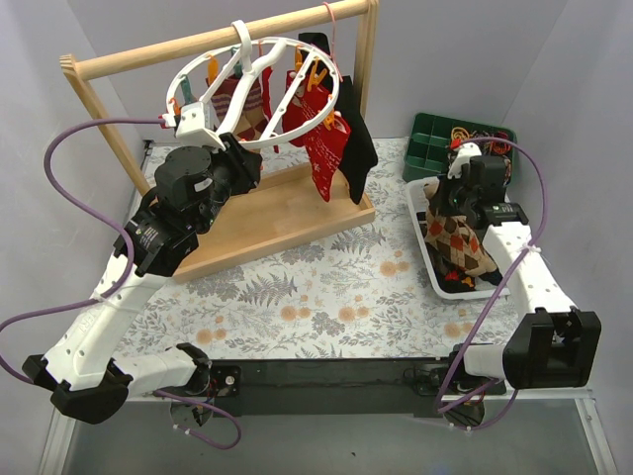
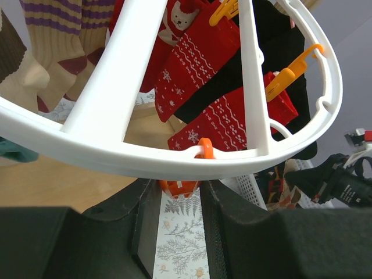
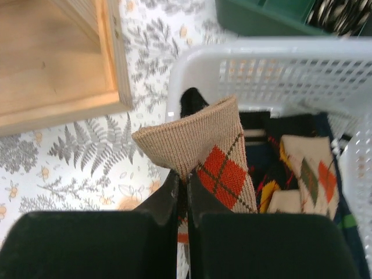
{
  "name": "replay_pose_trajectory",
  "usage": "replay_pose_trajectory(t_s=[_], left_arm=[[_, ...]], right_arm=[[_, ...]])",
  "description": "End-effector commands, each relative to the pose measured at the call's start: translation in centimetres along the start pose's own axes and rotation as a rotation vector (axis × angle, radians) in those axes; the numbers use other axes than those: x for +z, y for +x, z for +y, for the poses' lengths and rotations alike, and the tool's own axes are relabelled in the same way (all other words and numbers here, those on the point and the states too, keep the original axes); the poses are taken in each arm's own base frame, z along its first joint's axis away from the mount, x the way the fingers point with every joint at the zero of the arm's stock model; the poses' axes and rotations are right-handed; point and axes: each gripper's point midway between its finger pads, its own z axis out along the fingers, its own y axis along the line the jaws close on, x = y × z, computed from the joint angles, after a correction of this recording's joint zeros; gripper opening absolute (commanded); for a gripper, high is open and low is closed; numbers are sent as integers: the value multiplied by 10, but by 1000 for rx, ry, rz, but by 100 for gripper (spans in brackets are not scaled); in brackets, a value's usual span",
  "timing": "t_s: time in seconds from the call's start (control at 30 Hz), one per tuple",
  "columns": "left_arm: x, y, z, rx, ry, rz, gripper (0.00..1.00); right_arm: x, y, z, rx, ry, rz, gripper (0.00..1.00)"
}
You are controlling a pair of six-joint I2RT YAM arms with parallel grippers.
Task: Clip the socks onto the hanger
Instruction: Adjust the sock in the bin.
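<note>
You have the table (image 1: 326, 287) under a cloth printed with ferns and orange flowers. On its far left half stands the wooden rail frame (image 1: 198, 51), a round pale rod over a flat plank base.

From that rod hangs the hanger (image 2: 87, 152), a smooth white plastic oval ring with flat spokes, tilted so its left rim dips toward your left arm. A plain black garment (image 1: 361, 148) hangs limp at the ring's right side.

At the table's right edge sits a white basket (image 3: 261, 70) with perforated walls, and a dark green bin (image 1: 430, 143) stands at the far right corner behind it.

Red Christmas-print socks (image 2: 197, 64), knitted with white snowflake bands, dangle inside the ring. More argyle socks (image 3: 308, 168) lie crumpled in the basket.

Your right gripper (image 3: 185, 180) is pinched tight on the ribbed tan cuff of an argyle sock (image 3: 215, 151), held above the basket's far-left corner.

Your left gripper (image 2: 179, 192) is closed partway around a small orange clip (image 2: 177, 186) under the ring's near rim, its black fingers flanking the clip.
</note>
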Motion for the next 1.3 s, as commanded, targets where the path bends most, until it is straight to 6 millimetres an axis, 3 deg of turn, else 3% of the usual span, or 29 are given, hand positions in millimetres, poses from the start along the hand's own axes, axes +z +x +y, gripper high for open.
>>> replay_pose_trajectory(t_s=[0.0, 0.07, 0.13, 0.2, 0.33, 0.43, 0.57, 0.7, 0.8, 0.93, 1.03, 1.13, 1.2, 1.27], left_arm=[[-8, -4, -1, -2, 16, 10, 0], [-8, -2, -1, -2, 13, 15, 0], [-8, -2, -1, -2, 16, 16, 0], [-8, -4, -4, -4, 24, 14, 0], [-8, -6, -6, -6, 30, 13, 0], [-8, -7, -8, -6, 36, 15, 0], [-8, -6, -9, -8, 40, 21, 0], [-7, -4, -9, -9, 43, 25, 0], [-8, -5, -10, -8, 47, 24, 0], [-9, -6, -9, -6, 44, 20, 0], [-8, -4, -10, -5, 50, 25, 0], [-7, -2, -10, -6, 54, 34, 0], [-7, -1, -11, -7, 55, 35, 0], [-7, -1, -11, -6, 55, 35, 0]], right_arm=[[10, 39, 0, 86, -5, 94, 1], [8, 49, 10, 98, -60, 104, 1], [1, 42, 23, 60, -137, 62, 1], [-7, 28, 33, 20, -193, 2, 1], [-48, -17, 70, -78, -379, -190, 1], [-72, -48, 80, -131, -407, -321, 1], [-76, -61, 62, -156, -287, -353, 1], [-79, -61, 67, -163, -320, -353, 1], [-72, -63, 23, -117, -68, -308, 1], [-90, -83, -21, -103, 185, -333, 1], [-85, -68, -39, -78, 275, -253, 1], [-61, -24, -40, 18, 265, -108, 1], [-44, 17, -40, 93, 265, 6, 1], [-35, 42, -40, 129, 263, 75, 1]])
